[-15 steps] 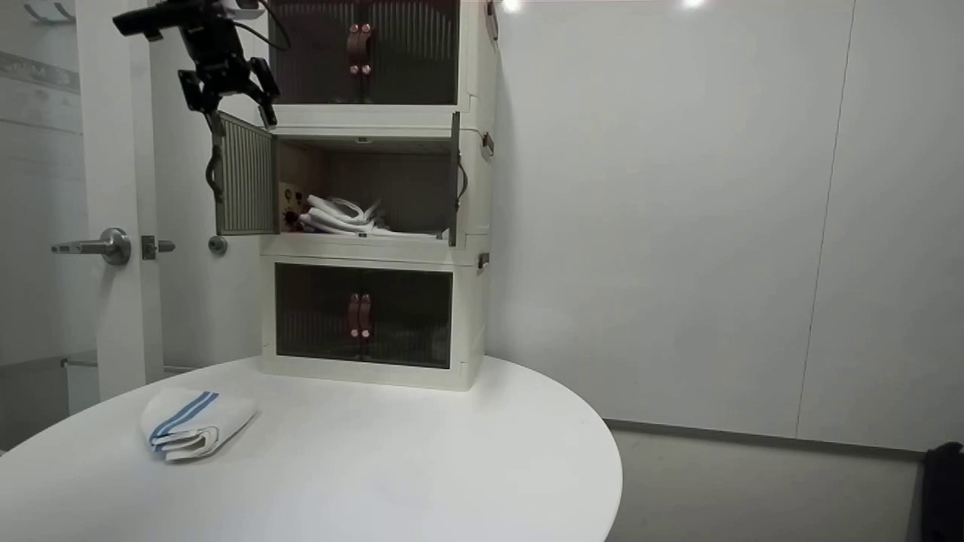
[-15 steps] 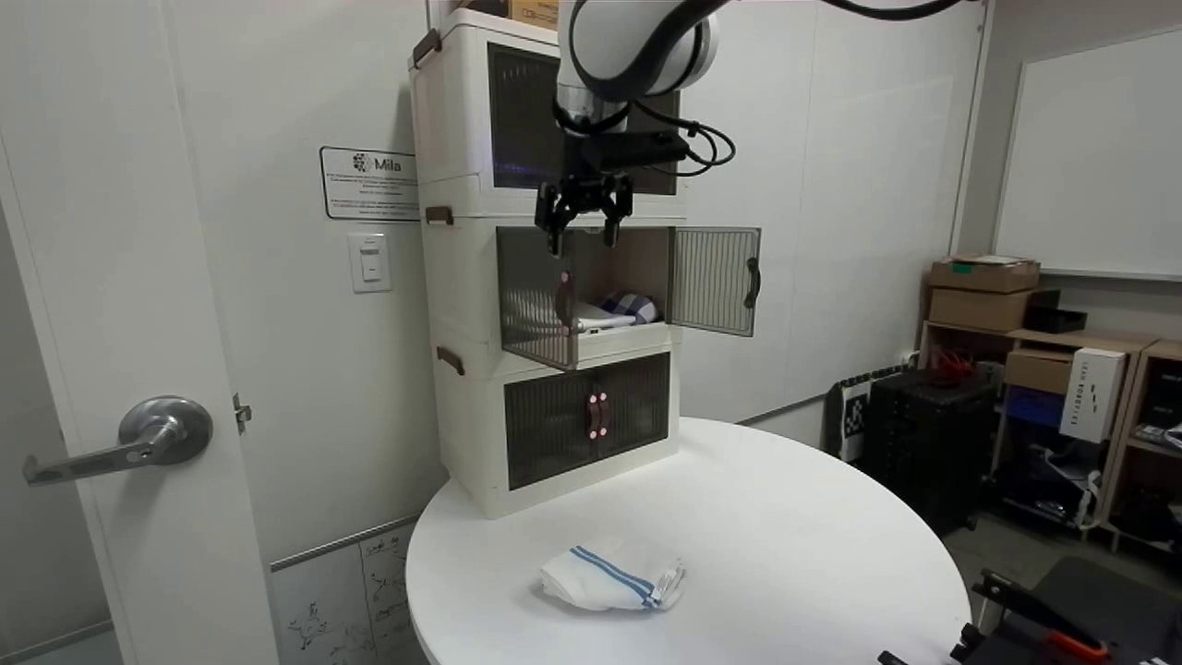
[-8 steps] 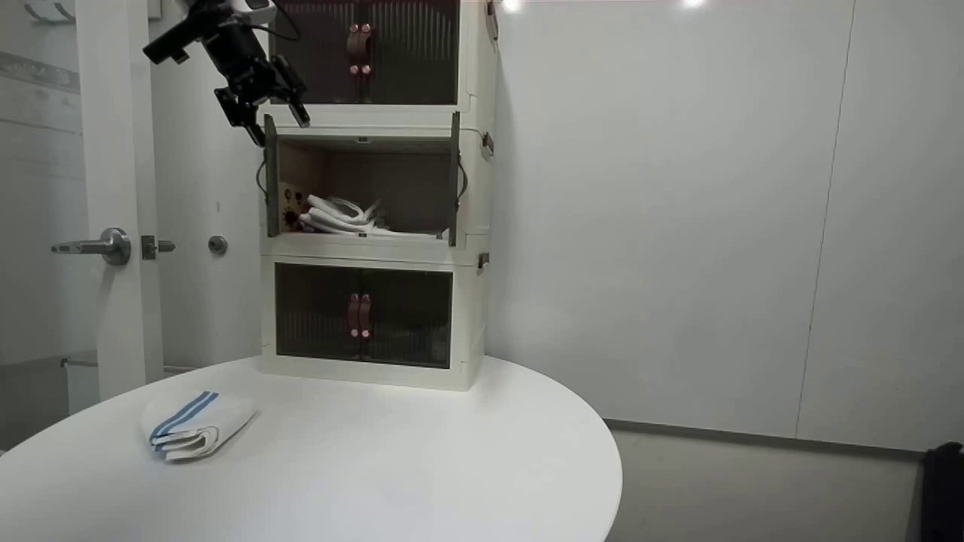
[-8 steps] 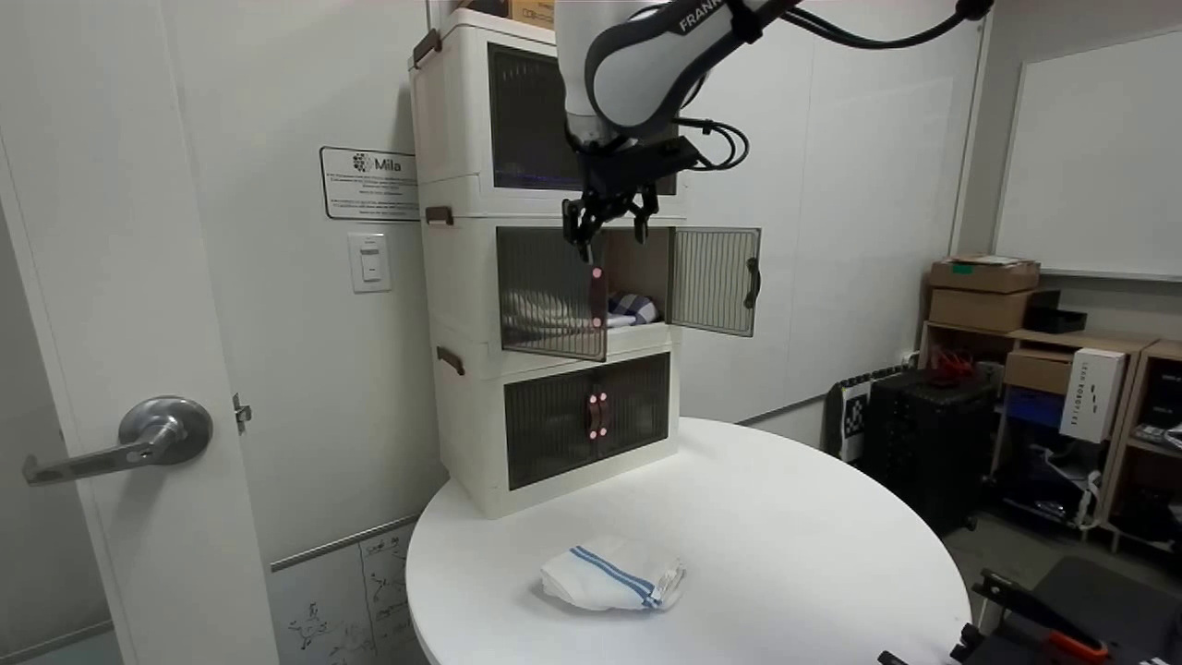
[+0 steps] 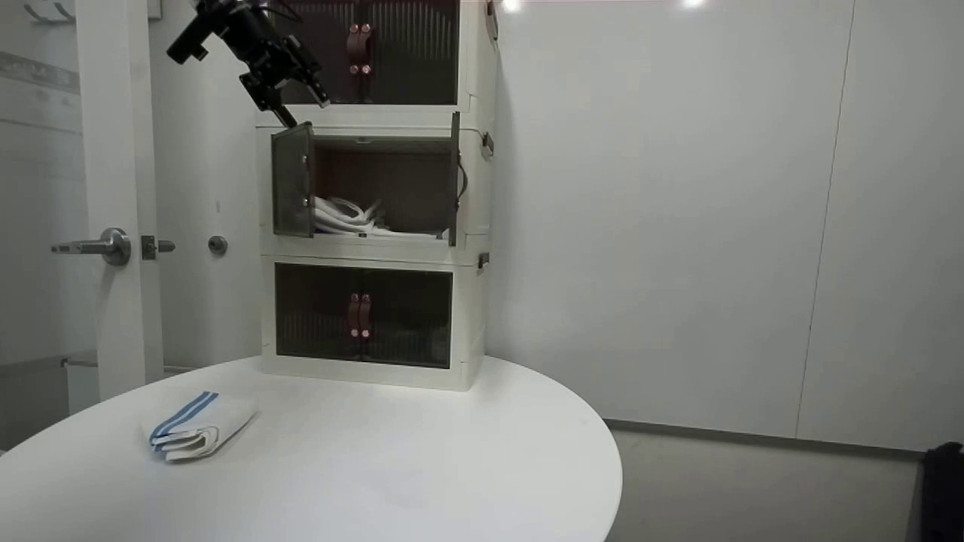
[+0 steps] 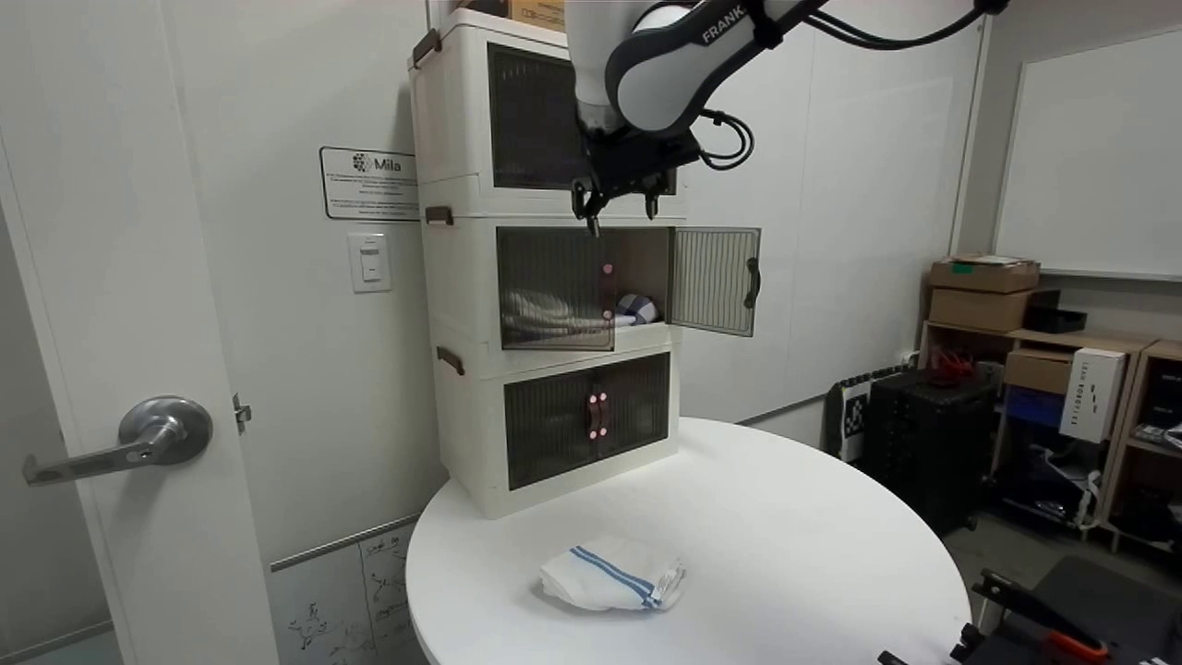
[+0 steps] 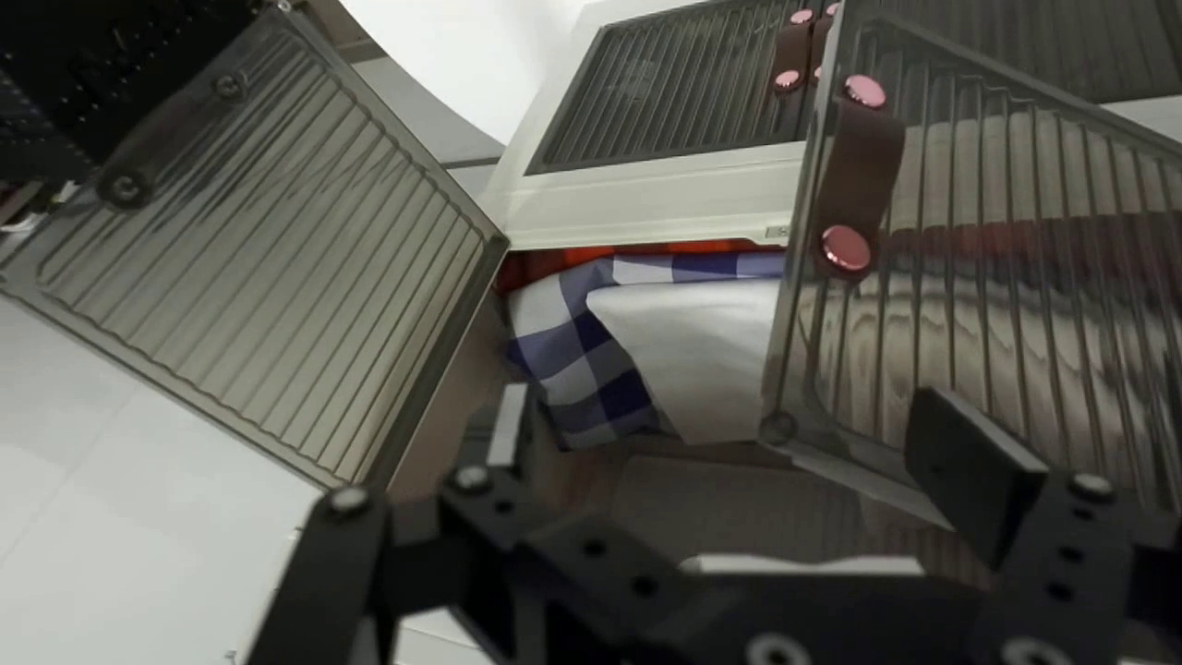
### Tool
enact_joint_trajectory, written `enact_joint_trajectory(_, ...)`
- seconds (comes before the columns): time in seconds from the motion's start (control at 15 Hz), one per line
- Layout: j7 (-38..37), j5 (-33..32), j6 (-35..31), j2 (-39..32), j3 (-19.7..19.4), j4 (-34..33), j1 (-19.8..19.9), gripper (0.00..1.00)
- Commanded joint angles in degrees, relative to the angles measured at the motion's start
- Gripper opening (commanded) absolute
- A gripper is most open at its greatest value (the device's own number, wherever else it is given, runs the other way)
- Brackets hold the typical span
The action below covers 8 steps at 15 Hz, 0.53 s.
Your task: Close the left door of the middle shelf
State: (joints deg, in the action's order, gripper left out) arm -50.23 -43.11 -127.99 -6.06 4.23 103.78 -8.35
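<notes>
The left door [image 5: 292,181] of the middle shelf [image 5: 361,245] is a ribbed see-through panel standing partly open. It also shows in an exterior view [image 6: 554,291]. In the wrist view, which looks upside down, the left door [image 7: 997,268] is at right, with a brown handle and pink rivets. My gripper [image 5: 307,113] is open and empty, tilted at the door's top edge; it also shows in an exterior view [image 6: 623,220]. In the wrist view the gripper's [image 7: 739,434] fingers are wide apart, one overlapping the door's edge region. I cannot tell whether it touches.
The right door [image 6: 716,280] stands wide open; it also shows in the wrist view [image 7: 268,249]. Folded cloths [image 7: 591,351] lie inside the shelf. The top tier [image 5: 361,117] and bottom tier [image 5: 361,369] have shut doors. A striped towel [image 6: 614,577] lies on the round table [image 6: 813,554].
The left door has swung inward, from wide open to partly open. My gripper has moved across towards the cabinet's middle and tilted, staying open. The right door and towel have not moved.
</notes>
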Motion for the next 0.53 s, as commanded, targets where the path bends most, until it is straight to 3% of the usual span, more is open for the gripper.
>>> enact_joint_trajectory(0.0, 3.01, 6.28, -3.45, 0.13, -0.1, -0.44, 1.41, 1.0)
enact_joint_trajectory(0.27, 19.22, 24.27, -7.43, -0.45, 0.53, -0.63, 2.48, 1.0)
enact_joint_trajectory(0.47, 31.9, 36.2, -5.21, -0.99, 1.13, -1.61, 2.5, 1.0)
